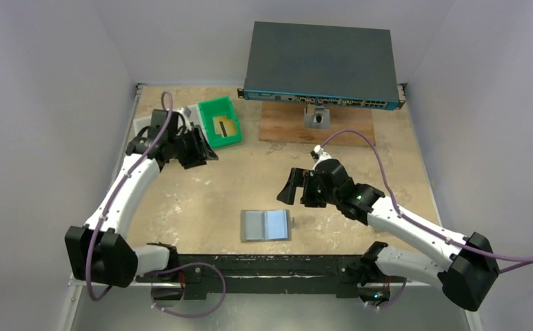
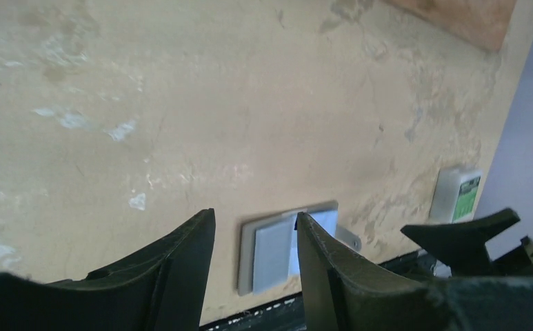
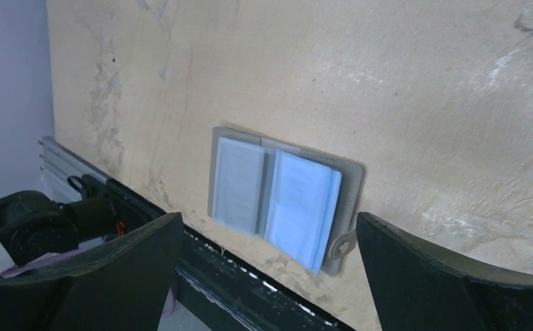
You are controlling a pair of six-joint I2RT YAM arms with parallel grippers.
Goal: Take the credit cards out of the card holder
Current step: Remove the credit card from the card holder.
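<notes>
The card holder (image 1: 266,225) lies open and flat on the table near the front edge, its bluish clear pockets facing up (image 3: 284,193) (image 2: 274,252). A gold card (image 1: 227,126) with a dark stripe lies in the green tray (image 1: 216,105). My left gripper (image 1: 201,150) hovers just in front of that tray, far from the holder. Its jaws (image 2: 255,214) stand apart with nothing between them. My right gripper (image 1: 296,187) hangs above and just behind the holder's right side. It is wide open (image 3: 269,215) and empty, and the holder's stud tab (image 3: 343,246) shows between its fingers.
A large dark grey box with ports (image 1: 318,62) stands at the back on a wooden board (image 1: 346,127). A white tray (image 1: 143,125) sits left of the green one. A black rail (image 1: 270,265) runs along the table's front edge.
</notes>
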